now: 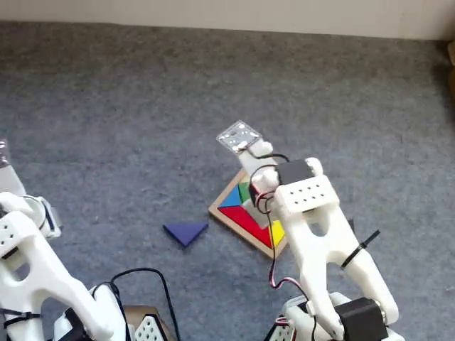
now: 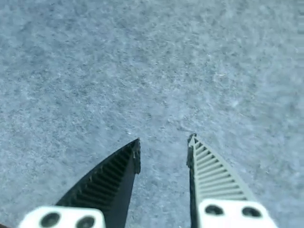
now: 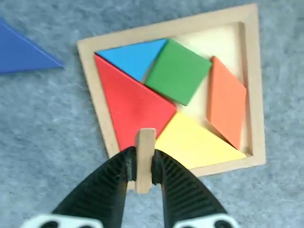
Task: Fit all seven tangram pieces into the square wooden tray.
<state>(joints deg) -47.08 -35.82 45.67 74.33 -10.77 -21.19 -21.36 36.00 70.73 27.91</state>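
The square wooden tray (image 3: 166,31) lies turned corner-on to the arms. The right fingers (image 3: 109,180) pinch a thin wood-coloured piece (image 3: 145,142) that is held on edge in the air above the tray's near rim, right where the red triangle (image 3: 133,104) and yellow triangle (image 3: 194,142) meet.

Inside, the red triangle lies along one wall, and the light blue triangle (image 3: 133,54) fills the corner next to it. The green square (image 3: 178,71) sits skewed, touching both. An orange parallelogram (image 3: 227,102) lies close along the opposite wall, with a thin gap at the rim. Bare wood shows in the corner beyond the square and the parallelogram, and in a sliver between the square, the parallelogram and the yellow triangle.

A dark blue triangle (image 1: 186,232) lies flat on the tabletop (image 1: 106,128), near the tray's outer corner but apart from it, with open surface all around it.

The left fingers (image 2: 118,175) are spread with nothing between them, over a bare patch well away from the tray.

The tabletop has a grey, carpet-like cover, and a pale wall (image 1: 213,14) borders its far side.
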